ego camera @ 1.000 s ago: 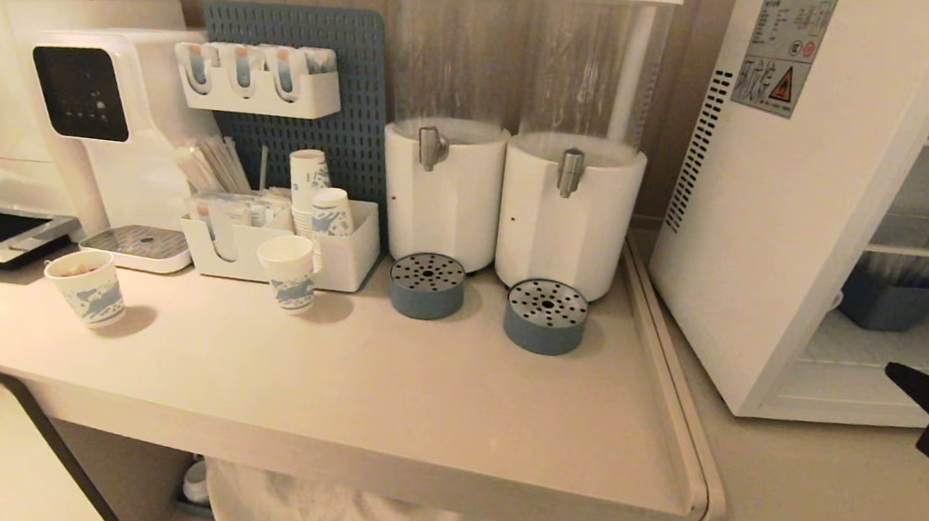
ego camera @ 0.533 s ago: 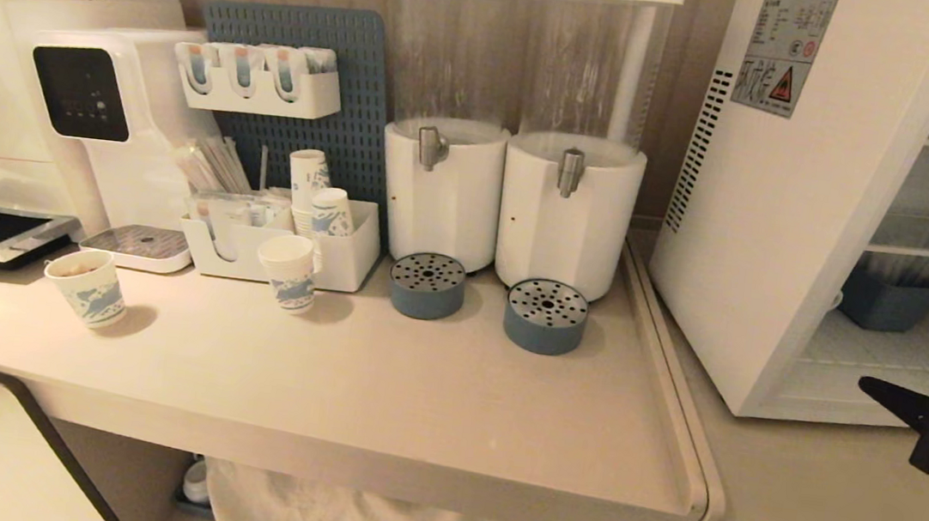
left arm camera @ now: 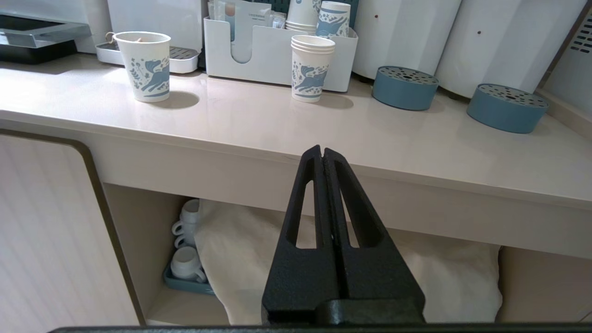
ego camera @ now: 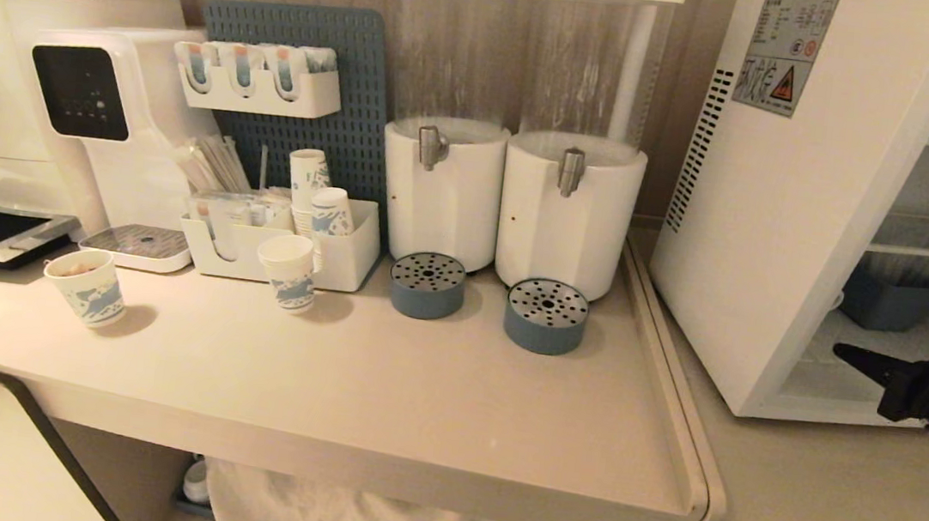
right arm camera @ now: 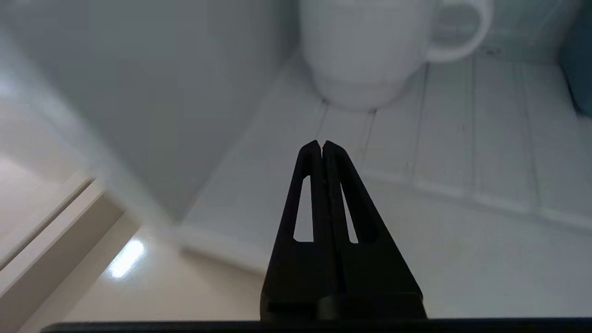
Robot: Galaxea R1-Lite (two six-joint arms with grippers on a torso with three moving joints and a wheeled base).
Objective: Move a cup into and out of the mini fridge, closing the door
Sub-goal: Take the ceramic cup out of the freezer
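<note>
Here the mini fridge [ego camera: 769, 198] is serving as the landmark: a white, boxy, smooth-sided cabinet with a slotted side vent and a warning sticker, standing open at the right end of the pale surface [ego camera: 382, 390]. Only the right wrist view is showing the cup [right arm camera: 370, 51], a squat white glazed mug with a loop handle, sitting upright on the fridge's ribbed white floor near the inner side wall; from the head view it is hiding behind that wall. The right hand [right arm camera: 322, 145] is pointing into the fridge's opening just short of the cup, its black, matte, tapered fingers pressed together with nothing between them, and the head view is showing it [ego camera: 847, 354] as a dark wedge low in front of the fridge's threshold. The head view is giving the wire shelves and a grey-blue tub [ego camera: 888, 301] deeper inside the fridge. The left hand [left arm camera: 322, 152] is appearing only in its own wrist view, fingers likewise closed flat and empty, hanging below the surface's front edge well to the left of the fridge. That view is also revealing white mugs [left arm camera: 187, 245] stacked on a blue tray under the surface, beside a soft white cloth [left arm camera: 351, 273], and printed paper cups [left arm camera: 312, 67] standing on top.
</note>
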